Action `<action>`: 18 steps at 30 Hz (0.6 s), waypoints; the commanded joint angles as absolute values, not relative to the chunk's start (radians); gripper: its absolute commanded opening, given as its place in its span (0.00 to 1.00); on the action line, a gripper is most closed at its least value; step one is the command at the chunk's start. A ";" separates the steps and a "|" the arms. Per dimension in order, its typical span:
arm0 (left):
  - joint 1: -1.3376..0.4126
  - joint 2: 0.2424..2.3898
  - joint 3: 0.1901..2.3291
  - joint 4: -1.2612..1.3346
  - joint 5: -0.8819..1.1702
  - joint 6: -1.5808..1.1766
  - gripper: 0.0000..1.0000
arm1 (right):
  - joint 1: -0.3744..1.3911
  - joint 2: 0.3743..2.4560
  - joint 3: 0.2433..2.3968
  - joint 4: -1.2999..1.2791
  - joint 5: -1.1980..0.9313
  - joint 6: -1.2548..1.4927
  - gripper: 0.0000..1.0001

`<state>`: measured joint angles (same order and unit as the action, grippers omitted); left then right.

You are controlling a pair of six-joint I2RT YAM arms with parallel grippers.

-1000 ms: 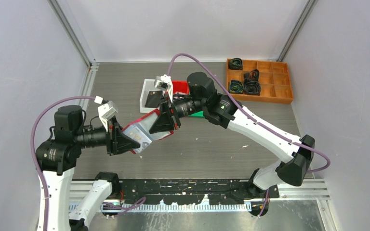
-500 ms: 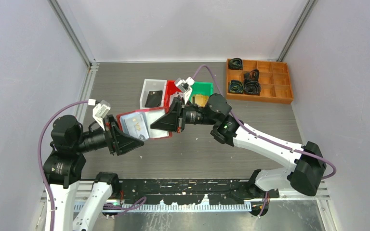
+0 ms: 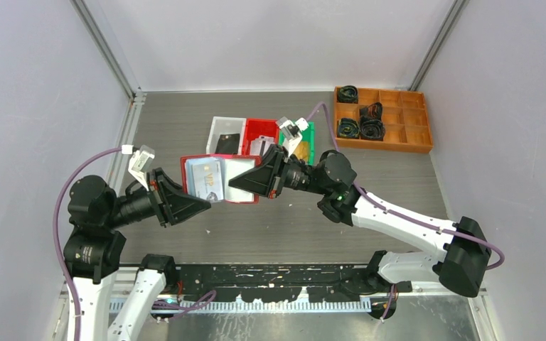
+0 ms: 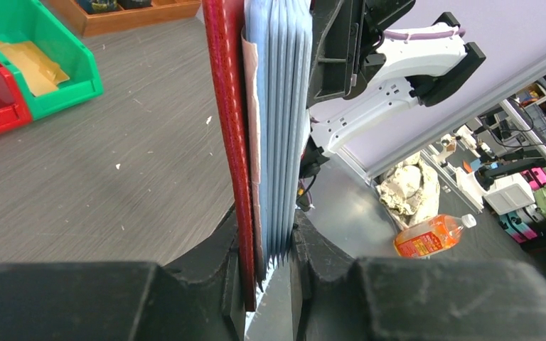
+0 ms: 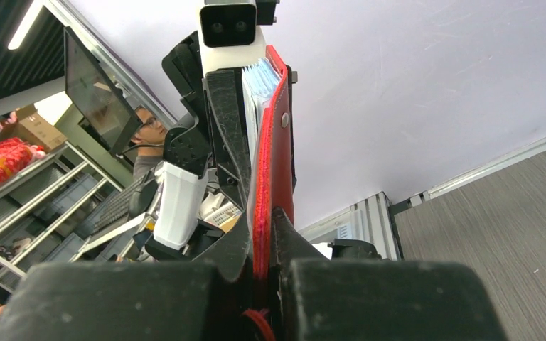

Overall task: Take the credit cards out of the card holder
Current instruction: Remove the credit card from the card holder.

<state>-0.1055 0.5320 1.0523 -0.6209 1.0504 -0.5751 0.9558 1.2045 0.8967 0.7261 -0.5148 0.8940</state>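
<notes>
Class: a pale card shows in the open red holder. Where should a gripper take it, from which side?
Probably its far edge, from the far side: the pale card lies flat, face-up in the card holder; left gripper clamps the near-left corner.

Print on the pale card (image 3: pixel 206 177) between left fingers (image 3: pixel 183 202) and right fingers (image 3: pixel 256 179) was too small for us to read, card holder (image 4: pixel 229 106) ran off the top edge beyond the left fingers, its near edge hid between the right fingers, card count we could not tell.
</notes>
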 commanded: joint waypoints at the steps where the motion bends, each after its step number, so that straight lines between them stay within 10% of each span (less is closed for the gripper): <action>1: -0.106 0.520 1.058 -0.523 1.038 -0.607 0.20 | 0.968 1.181 0.893 0.841 -0.481 0.905 0.01; 18: -0.106 0.546 1.075 -0.476 0.986 -0.726 0.41 | 0.985 1.141 0.848 0.858 -0.462 0.896 0.01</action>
